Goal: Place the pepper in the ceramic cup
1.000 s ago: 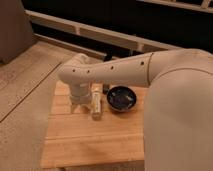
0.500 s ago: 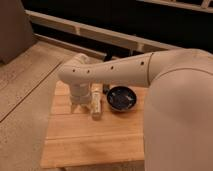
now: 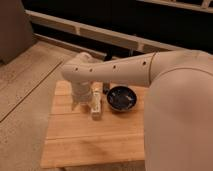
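Your gripper [image 3: 80, 102] hangs low over the far-left corner of the wooden table [image 3: 95, 145], at the end of a pale wrist that drops straight down from the arm [image 3: 125, 72]. You cannot tell from this view whether it is spread, pressed together or pinching anything: its lower end is a pale blur just above the slats. The arm itself reaches in from the right, crossing above the far edge of the table, and its bulky shell covers the whole right edge and the near-right corner.

You will not find the pepper here; nothing red-orange shows on the boards or at the gripper. The ceramic cup cannot be picked out either: the light rounded shape under the wrist could be cup or gripper, and the two cannot be told apart.

Just beside the gripper, on its right, a pale elongated object [image 3: 96, 106] lies on the table, its length running from the far edge toward the middle of the top. You cannot tell whether the gripper touches it. Right of that, near the far edge and about halfway along it, sits a dark blue bowl [image 3: 121, 98], upright, close to the pale object but apart from it.

The near half of the table, along the near edge and the near-left corner, shows bare wooden slats. Speckled flooring [image 3: 25, 90] lies beyond the left edge
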